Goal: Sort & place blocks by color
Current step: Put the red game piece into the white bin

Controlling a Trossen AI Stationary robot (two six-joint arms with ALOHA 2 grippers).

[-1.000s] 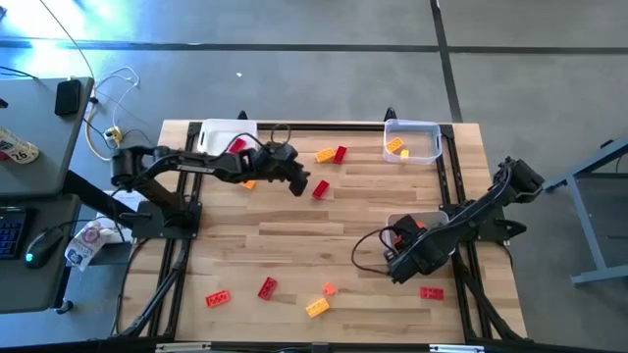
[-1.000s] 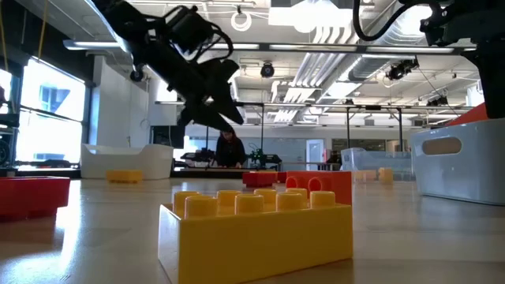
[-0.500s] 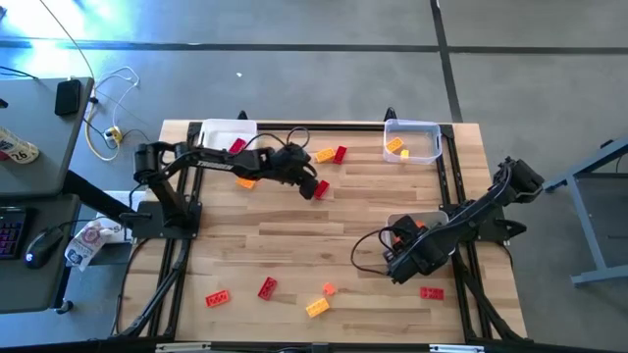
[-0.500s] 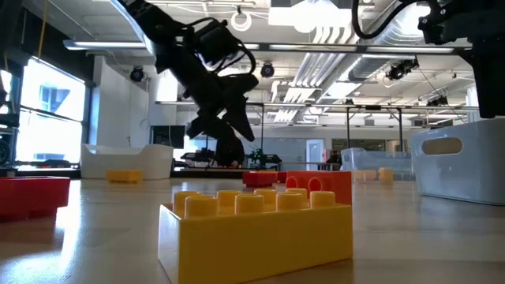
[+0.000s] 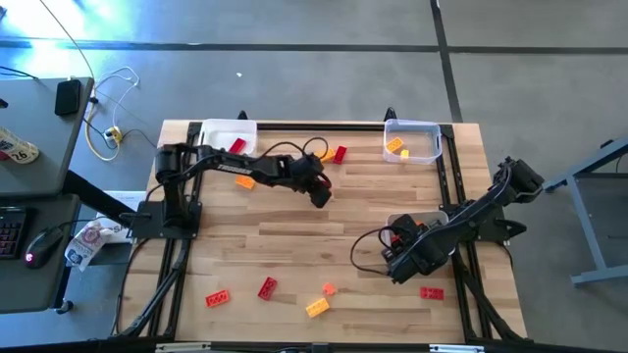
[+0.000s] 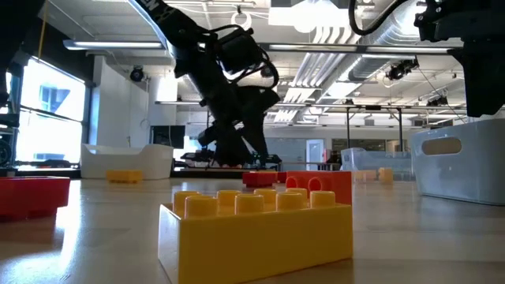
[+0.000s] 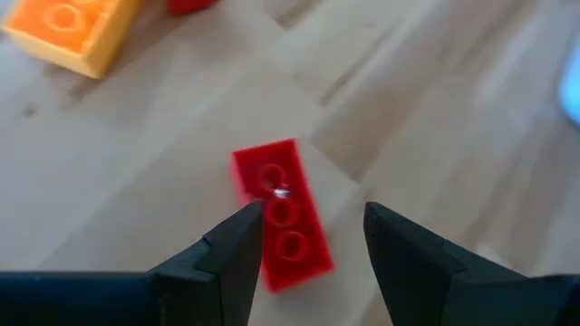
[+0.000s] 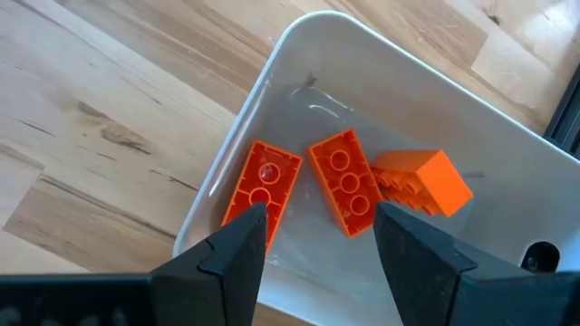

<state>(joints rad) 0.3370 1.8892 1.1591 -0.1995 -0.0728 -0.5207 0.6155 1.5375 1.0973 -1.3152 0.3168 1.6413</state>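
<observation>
My left hand (image 7: 308, 240) open, poised over red block (image 7: 279, 213) on table (image 5: 294, 245) — block lies between my fingers, long axis running forward past fingertips. Right hand (image 8: 317, 240) farther off, open above white tray (image 8: 507, 217) holding orange blocks (image 8: 344, 181).

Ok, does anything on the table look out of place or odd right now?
Nothing looks damaged or spilled. Unsorted blocks lie loose on the table, like the red block under the open left claw. The open right claw hovers over a tray holding only orange blocks.
</observation>
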